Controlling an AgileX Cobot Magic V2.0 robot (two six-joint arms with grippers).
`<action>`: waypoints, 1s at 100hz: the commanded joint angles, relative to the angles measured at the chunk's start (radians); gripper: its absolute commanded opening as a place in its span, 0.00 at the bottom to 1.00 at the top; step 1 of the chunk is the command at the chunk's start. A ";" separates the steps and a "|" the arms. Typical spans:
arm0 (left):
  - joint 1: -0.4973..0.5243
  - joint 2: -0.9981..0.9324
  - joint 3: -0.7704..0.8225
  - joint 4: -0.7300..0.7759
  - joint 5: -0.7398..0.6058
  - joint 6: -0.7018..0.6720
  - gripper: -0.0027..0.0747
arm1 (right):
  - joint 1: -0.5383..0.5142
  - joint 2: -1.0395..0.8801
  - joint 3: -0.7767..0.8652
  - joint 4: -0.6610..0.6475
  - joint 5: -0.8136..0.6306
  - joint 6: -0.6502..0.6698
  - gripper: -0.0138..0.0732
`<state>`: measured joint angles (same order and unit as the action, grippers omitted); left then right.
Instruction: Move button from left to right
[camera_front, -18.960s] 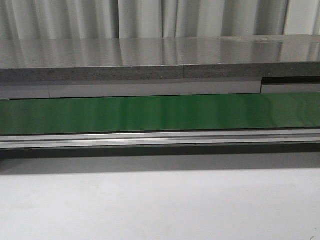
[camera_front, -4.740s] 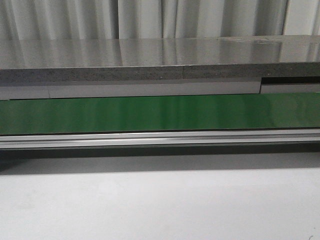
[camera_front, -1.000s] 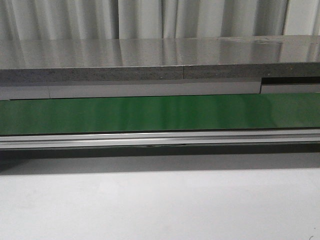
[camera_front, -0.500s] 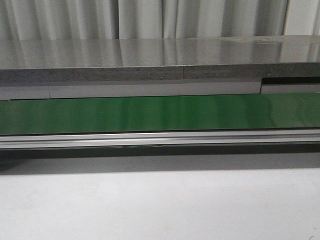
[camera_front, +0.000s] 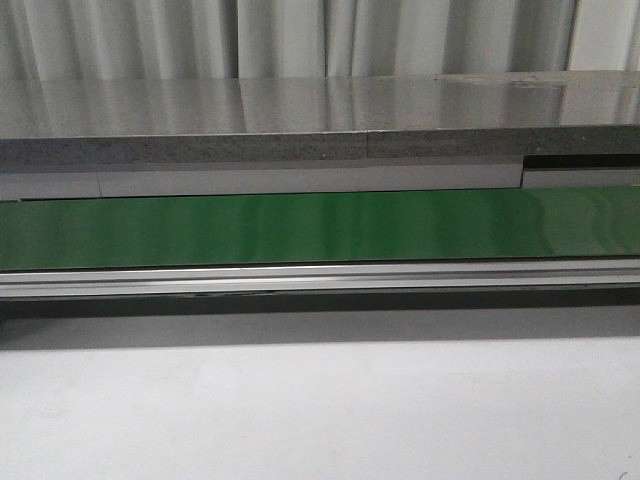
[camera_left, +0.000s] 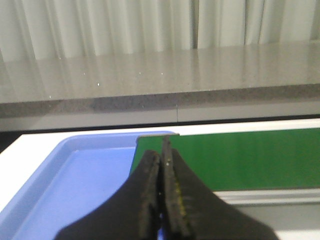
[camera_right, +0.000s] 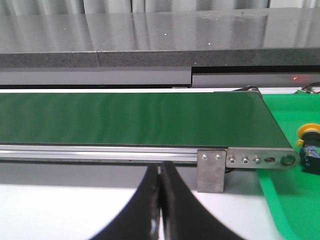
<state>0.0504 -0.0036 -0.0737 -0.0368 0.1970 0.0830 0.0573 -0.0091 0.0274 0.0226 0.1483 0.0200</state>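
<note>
A button (camera_right: 311, 146) with a yellow cap and a black body lies in the green tray (camera_right: 285, 210) past the end of the green belt (camera_right: 135, 117), seen only in the right wrist view. My right gripper (camera_right: 160, 172) is shut and empty, low over the white table in front of the belt, well apart from the button. My left gripper (camera_left: 161, 152) is shut and empty, above the edge where the blue tray (camera_left: 75, 185) meets the belt (camera_left: 240, 160). Neither gripper shows in the front view.
The front view shows the green belt (camera_front: 320, 228) with its aluminium rail (camera_front: 320, 279), a grey stone counter (camera_front: 320, 120) behind and the white table (camera_front: 320, 410) in front. A metal bracket (camera_right: 210, 170) hangs at the belt's end. The blue tray holds nothing visible.
</note>
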 joint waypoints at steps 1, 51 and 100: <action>-0.028 -0.029 0.006 0.037 -0.099 -0.051 0.01 | 0.002 -0.020 -0.017 -0.008 -0.086 0.002 0.08; -0.093 -0.029 0.122 0.058 -0.314 -0.100 0.01 | 0.002 -0.020 -0.017 -0.008 -0.086 0.002 0.08; -0.093 -0.029 0.122 0.037 -0.237 -0.100 0.01 | 0.002 -0.020 -0.017 -0.008 -0.086 0.002 0.08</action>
<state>-0.0362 -0.0036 0.0012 0.0106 0.0343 -0.0071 0.0573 -0.0106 0.0274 0.0226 0.1461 0.0200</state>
